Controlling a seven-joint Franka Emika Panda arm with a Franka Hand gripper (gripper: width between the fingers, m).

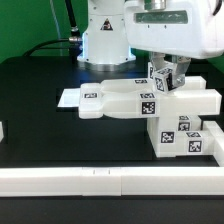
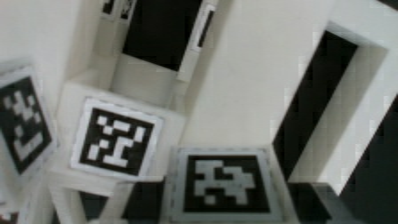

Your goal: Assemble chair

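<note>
Toward the bench's front edge, the gripper (image 1: 166, 77) is hovering over the chair (image 1: 160, 110); its jaws are closed on a small tagged part. A skewed descent is risking knocking parts apart.

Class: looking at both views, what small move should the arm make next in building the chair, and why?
Probably a slow, slight press downward. The gripper sits low over a small tagged part against the white chair assembly, so seating it seems next. The jaws grip it.
</note>
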